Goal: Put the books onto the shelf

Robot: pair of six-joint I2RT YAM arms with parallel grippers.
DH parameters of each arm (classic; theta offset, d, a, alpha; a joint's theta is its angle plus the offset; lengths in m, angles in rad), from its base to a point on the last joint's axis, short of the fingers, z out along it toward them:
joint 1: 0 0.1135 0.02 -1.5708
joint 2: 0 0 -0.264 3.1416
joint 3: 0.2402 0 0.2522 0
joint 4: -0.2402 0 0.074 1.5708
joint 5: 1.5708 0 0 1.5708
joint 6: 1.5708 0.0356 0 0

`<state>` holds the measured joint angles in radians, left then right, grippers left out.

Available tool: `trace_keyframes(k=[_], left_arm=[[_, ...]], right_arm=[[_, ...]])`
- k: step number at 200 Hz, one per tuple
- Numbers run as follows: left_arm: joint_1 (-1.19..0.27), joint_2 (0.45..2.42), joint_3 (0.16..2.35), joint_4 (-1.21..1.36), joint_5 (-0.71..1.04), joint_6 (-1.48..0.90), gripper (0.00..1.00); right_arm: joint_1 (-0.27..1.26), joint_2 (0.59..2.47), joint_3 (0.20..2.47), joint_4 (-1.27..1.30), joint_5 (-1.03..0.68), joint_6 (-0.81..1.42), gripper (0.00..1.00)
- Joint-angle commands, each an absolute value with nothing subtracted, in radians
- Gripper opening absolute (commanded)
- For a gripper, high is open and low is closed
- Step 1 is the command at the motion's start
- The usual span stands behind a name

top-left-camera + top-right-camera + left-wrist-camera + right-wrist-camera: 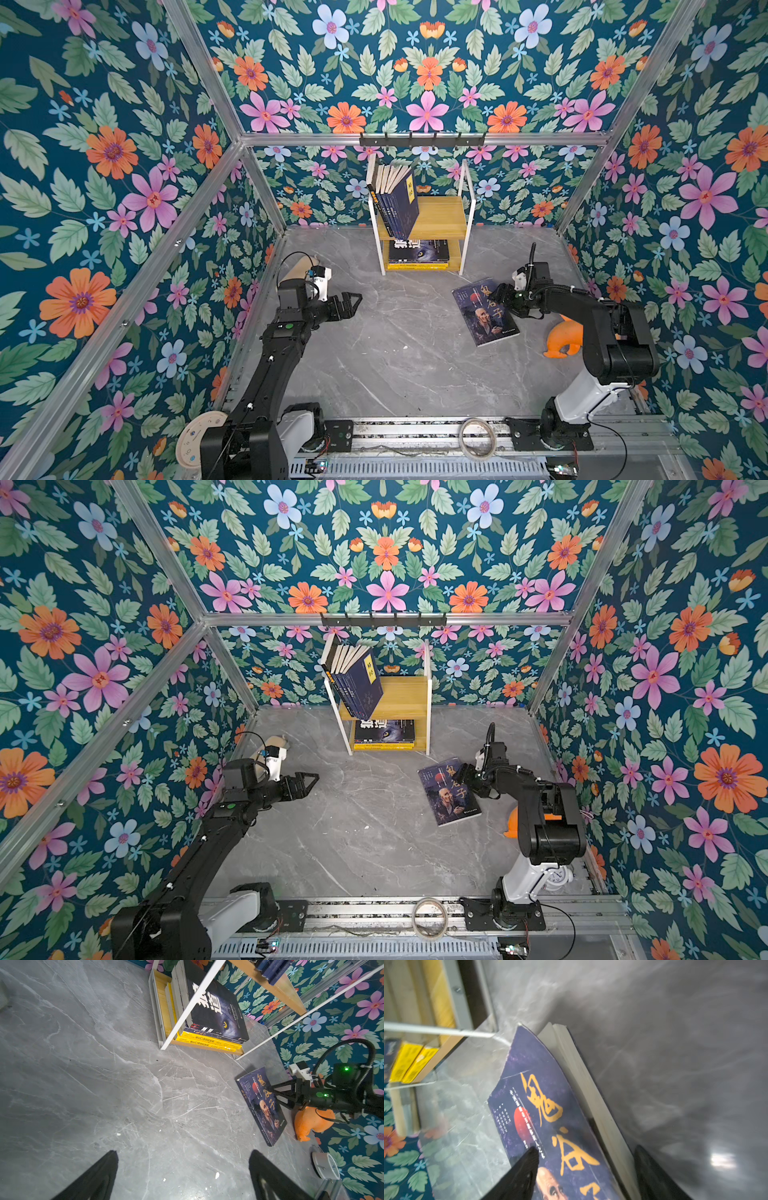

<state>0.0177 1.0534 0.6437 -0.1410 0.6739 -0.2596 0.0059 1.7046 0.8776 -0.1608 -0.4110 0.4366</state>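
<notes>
Our right gripper straddles the page edge of the dark purple paperback, jaws partly apart, clamping nothing yet. We must pinch every page, not just the cover.

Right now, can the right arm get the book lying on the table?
Probably yes. The right gripper is right at the book. Its jaws straddle the page edge, one over the cover and one beside the pages. Nothing stands in between, and the jaws look open, not yet squeezed shut.
</notes>
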Motion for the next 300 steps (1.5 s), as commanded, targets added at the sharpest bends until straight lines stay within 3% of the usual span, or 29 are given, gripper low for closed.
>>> trace_keyframes(k=[1,96,150,184,228,300], left_arm=[[0.017,1.061,0.630,-0.090,0.695,-0.296,1.00],[-0.010,1.183,0.563,0.011,0.805,-0.505,0.98],[-0.074,1.239,0.573,0.021,0.770,-0.519,0.99],[-0.077,1.217,0.455,0.183,0.737,-0.657,1.00],[-0.077,1.302,0.476,0.122,0.710,-0.632,1.00],[-0.083,1.410,0.479,0.095,0.675,-0.669,0.91]], right_arm=[[0.064,1.708,0.830,-0.236,-0.420,0.504,0.72],[0.357,1.595,0.633,-0.044,-0.327,0.756,0.69],[0.477,1.719,0.708,-0.008,-0.288,0.798,0.67],[0.548,1.762,0.749,0.035,-0.252,0.812,0.66],[0.626,1.830,0.798,0.059,-0.237,0.834,0.65],[0.717,1.940,0.919,0.048,-0.249,0.848,0.63]])
